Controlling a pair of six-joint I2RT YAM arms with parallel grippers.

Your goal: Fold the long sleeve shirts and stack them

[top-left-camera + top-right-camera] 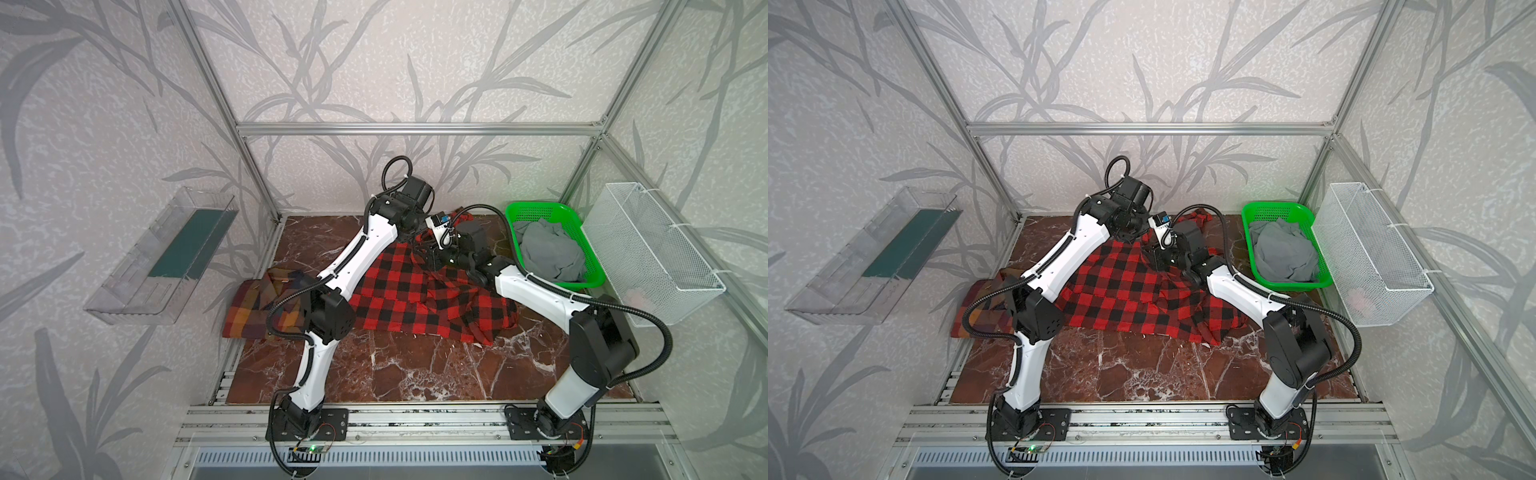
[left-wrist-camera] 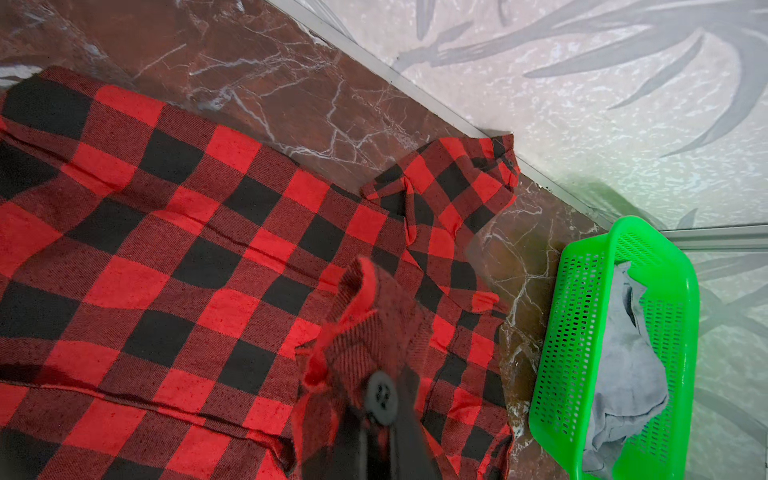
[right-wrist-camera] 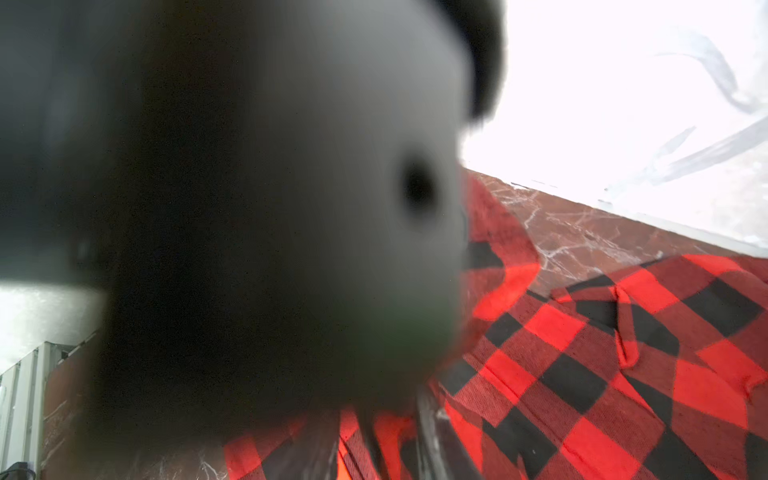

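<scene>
Marble table [image 1: 415, 365] carries the red-checked shirt [image 1: 399, 291] (brown plaid shirt [image 1: 245, 311] beside it). The left jaws are clamped on its buttoned edge. The right jaws are mostly blocked, perhaps touching cloth, and I cannot tell their opening.

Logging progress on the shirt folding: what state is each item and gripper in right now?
red-and-black shirt: unfolded, rumpled, spread on the table.
brown plaid shirt: folded, lying flat at the table's left side.
left gripper: shut on a buttoned edge of the red-and-black shirt.
right gripper: low over the same shirt; open or shut unclear.
green basket: holding a crumpled gray cloth.
</scene>
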